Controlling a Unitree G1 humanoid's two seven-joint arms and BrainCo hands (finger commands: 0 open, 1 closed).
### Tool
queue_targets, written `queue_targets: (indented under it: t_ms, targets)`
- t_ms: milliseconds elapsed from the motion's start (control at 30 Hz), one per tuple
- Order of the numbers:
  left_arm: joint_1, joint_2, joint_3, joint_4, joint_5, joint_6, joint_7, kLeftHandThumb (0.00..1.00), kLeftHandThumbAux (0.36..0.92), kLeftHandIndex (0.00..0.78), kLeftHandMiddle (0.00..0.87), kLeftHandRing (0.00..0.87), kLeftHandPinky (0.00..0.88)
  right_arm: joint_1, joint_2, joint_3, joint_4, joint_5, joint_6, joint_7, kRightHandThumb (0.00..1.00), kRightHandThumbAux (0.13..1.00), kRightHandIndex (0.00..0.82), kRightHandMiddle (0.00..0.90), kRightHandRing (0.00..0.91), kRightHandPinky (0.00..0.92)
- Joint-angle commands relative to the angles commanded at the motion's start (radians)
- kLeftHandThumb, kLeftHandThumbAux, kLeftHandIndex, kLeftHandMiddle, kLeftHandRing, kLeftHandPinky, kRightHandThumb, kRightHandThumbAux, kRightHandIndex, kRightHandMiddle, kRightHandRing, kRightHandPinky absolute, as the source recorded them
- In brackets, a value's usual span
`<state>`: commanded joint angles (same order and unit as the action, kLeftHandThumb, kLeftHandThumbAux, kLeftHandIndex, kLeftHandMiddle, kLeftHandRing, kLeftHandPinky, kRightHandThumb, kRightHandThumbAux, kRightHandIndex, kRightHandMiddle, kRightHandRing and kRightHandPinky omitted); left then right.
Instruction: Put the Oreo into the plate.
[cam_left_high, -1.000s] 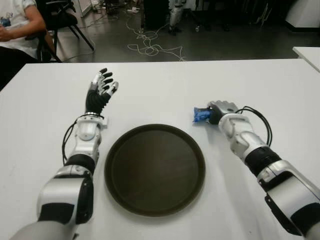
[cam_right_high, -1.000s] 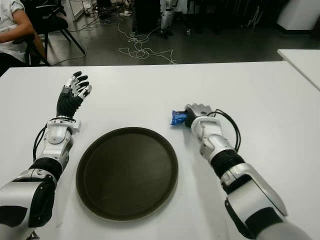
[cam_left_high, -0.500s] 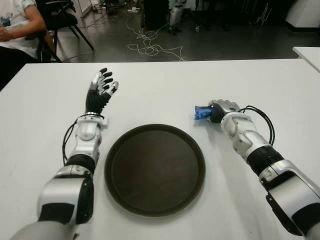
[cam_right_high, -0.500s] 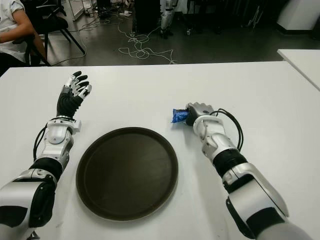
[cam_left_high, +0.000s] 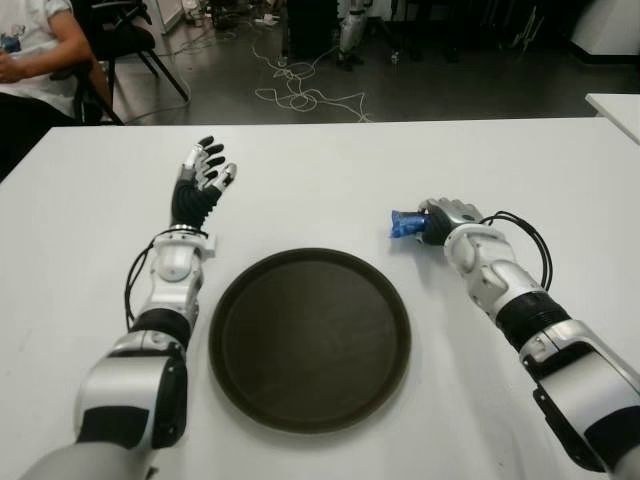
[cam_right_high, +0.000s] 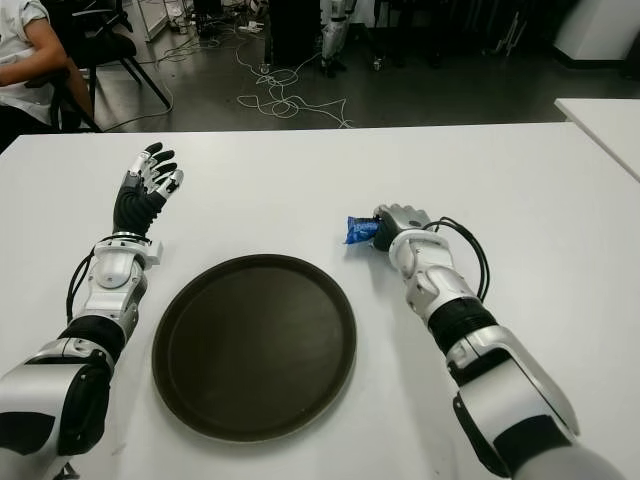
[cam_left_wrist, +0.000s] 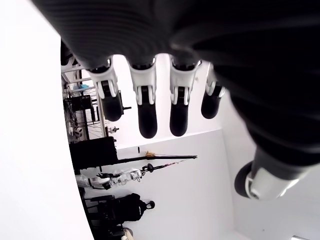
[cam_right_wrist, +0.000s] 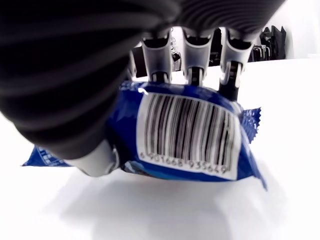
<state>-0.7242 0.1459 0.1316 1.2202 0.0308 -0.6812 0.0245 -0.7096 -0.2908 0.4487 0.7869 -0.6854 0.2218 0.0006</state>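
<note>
Nearest the robot, the round dark plate (cam_left_high: 309, 340) lies bare on the white surface (cam_left_high: 320, 180), close to the near edge. Beyond its right rim, toward the right edge of the surface, the right robot hand (cam_left_high: 437, 222) is clenched around the blue Oreo packet (cam_right_wrist: 190, 137), fingers over the top and thumb below. The grasp step looks complete; the next move calls for lifting and carrying the packet over the plate. Farther, toward the left edge, the left robot hand (cam_left_high: 203, 172) is idle with fingers spread, holding nothing.
</note>
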Motion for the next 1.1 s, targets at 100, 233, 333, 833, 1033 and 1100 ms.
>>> queue_targets:
  t_ms: [100, 233, 333, 833, 1033, 1100]
  targets:
    - [0.000, 0.000, 0.001, 0.000, -0.002, -0.002, -0.001, 0.092, 0.585, 0.113, 0.184, 0.150, 0.114, 0.002, -0.011, -0.026, -0.036, 0.011, -0.001, -0.014, 0.688, 0.731, 0.431, 0.712, 0.711, 0.692]
    - [0.001, 0.000, 0.003, 0.000, -0.003, -0.002, -0.001, 0.094, 0.591, 0.107, 0.179, 0.146, 0.113, 0.025, -0.022, -0.074, -0.136, 0.028, 0.004, -0.031, 0.688, 0.731, 0.432, 0.722, 0.721, 0.701]
    - [0.000, 0.000, 0.004, 0.001, -0.004, -0.002, -0.002, 0.093, 0.598, 0.108, 0.180, 0.147, 0.115, 0.111, -0.011, -0.114, -0.337, 0.036, 0.030, -0.049, 0.688, 0.731, 0.433, 0.727, 0.726, 0.706]
    - [0.000, 0.003, 0.008, 0.002, -0.008, 0.001, -0.004, 0.108, 0.609, 0.126, 0.189, 0.149, 0.110, 0.372, 0.052, -0.057, -0.809, -0.017, -0.140, -0.183, 0.682, 0.734, 0.435, 0.763, 0.762, 0.735]
    - [0.000, 0.002, 0.009, 0.001, -0.012, 0.001, -0.013, 0.110, 0.604, 0.120, 0.190, 0.149, 0.116, 0.406, 0.036, -0.009, -0.797, -0.012, -0.274, -0.149, 0.681, 0.734, 0.436, 0.774, 0.774, 0.754]
    - [0.001, 0.003, 0.009, 0.001, -0.012, 0.001, -0.014, 0.104, 0.602, 0.113, 0.182, 0.142, 0.110, 0.411, 0.026, 0.001, -0.795, -0.006, -0.303, -0.120, 0.682, 0.734, 0.436, 0.775, 0.776, 0.758]
